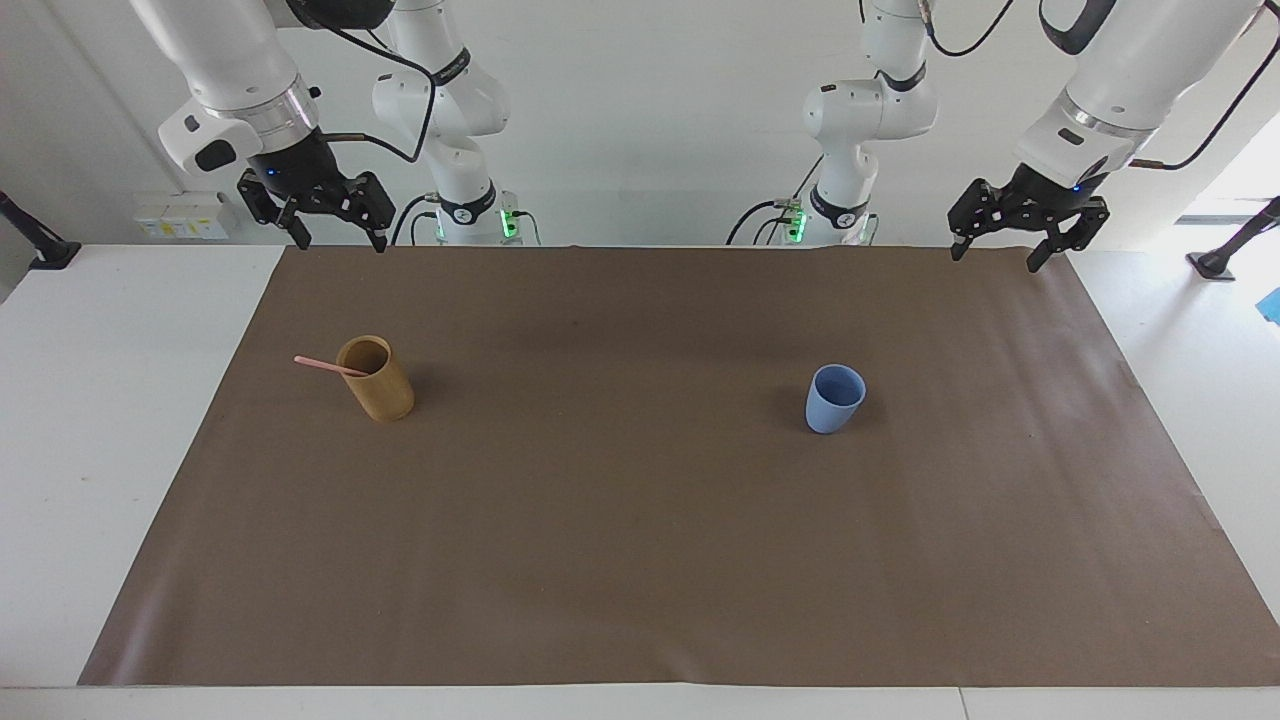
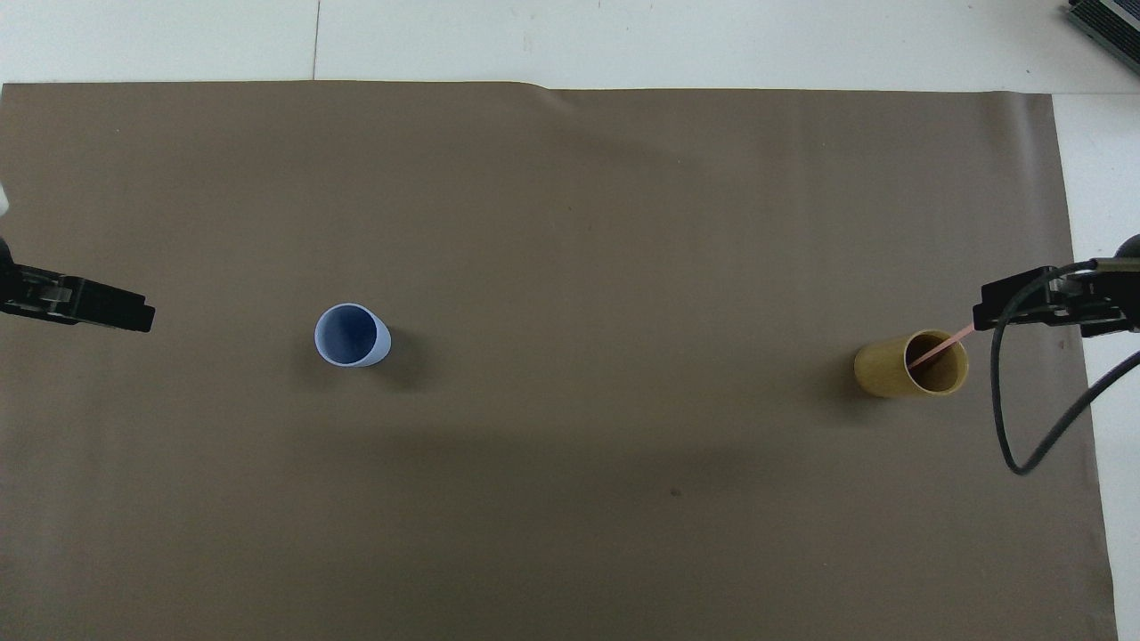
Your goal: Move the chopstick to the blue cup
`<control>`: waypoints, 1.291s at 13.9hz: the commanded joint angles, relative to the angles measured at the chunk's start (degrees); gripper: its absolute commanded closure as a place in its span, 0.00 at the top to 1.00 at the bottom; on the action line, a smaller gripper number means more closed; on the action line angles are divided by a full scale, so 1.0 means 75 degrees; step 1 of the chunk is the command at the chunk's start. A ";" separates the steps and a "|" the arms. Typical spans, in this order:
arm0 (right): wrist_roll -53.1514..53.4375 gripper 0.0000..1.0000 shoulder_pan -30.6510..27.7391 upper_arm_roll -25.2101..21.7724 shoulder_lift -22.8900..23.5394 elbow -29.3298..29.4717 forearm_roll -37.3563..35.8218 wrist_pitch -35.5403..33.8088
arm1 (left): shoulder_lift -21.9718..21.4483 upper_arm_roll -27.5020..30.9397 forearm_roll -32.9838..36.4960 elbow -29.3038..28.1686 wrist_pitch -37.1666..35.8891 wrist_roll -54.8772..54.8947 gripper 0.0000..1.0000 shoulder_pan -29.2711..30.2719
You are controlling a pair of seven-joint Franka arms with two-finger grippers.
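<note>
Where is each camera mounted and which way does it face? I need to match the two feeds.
Facing view: high across the table, looking at the robots; both arms and bases show, right pincer and left pincer open, raised over the mat's edge.
Overhead view: above the robots' end, looking steeply down; only the left pincer and right pincer show.
Shared: blue cup, tan holder containing the chopstick, brown mat.

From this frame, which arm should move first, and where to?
Probably the right gripper: it hangs open near the table's robot-side edge, at the end where the chopstick leans out of the tan holder. It should come down over the stick's free end. The blue cup stands empty; the left gripper waits, open.
</note>
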 commanded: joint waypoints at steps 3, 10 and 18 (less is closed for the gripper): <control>0.0022 1.00 -0.0118 0.0013 -0.0155 -0.0204 0.0136 0.0152 | -0.0188 0.0051 -0.0024 -0.0083 -0.0460 -0.0051 1.00 0.0000; 0.0045 1.00 -0.0154 0.0013 -0.0143 -0.0192 0.0124 0.0152 | -0.0212 0.0039 -0.0024 -0.0118 -0.0378 -0.0040 1.00 -0.0023; 0.0033 1.00 -0.0154 0.0002 -0.0143 -0.0180 0.0124 0.0164 | -0.0305 0.0051 -0.0036 -0.0212 -0.0331 -0.0028 1.00 0.0047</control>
